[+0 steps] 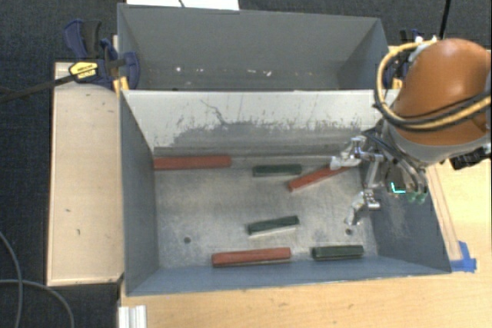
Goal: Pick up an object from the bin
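Well left of the claw (352,188) lies a long red bar (192,162); nearer, a slanted red bar (314,180) ends just beside its upper finger. That one looks stiff, light and smooth: pinch it across the narrow width, mid-length. The claw gapes wide, holding nothing.

Spread jaws in the bin (140,188), beside a tilted red-brown bar (317,179) (five others scattered)

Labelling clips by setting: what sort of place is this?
Probably a robotics lab's grasping test station: a robot arm reaches into a grey metal bin holding loose red bars and green bars.
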